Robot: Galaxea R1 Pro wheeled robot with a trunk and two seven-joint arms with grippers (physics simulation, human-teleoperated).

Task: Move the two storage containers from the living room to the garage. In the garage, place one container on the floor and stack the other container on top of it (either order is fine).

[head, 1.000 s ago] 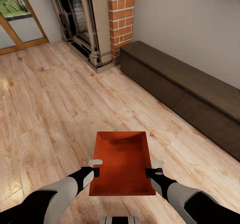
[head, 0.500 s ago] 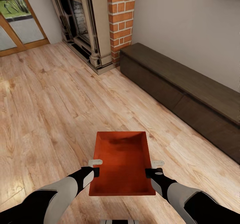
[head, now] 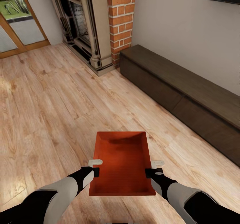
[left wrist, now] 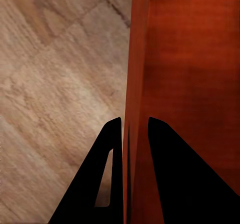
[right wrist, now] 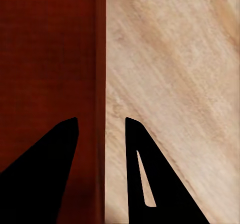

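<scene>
Overall, no brand, label or writing reads on anything. One orange-red storage container (head: 122, 164) hangs between the two grippers, carried clear above the light wood-plank floor (head: 50, 111) of the living room. It is lidless and nothing lies in it; its inside shows bare.

Left gripper (head: 95, 167): clamped on the container's left wall. At the left wrist, one dark finger (left wrist: 107, 174) sits outside the thin wall (left wrist: 134, 84), the other inside it. Right gripper (head: 152, 168): clamped on the opposite wall in the same way, one finger (right wrist: 145, 179) outside over the planks, the other inside against the red.

Ahead of the grippers and off to the left stands a red-brick fireplace (head: 100, 24). A long dark low cabinet (head: 180, 94) runs along the wall to their right. Wood-framed glass doors (head: 18, 24) stand far ahead on the left.
</scene>
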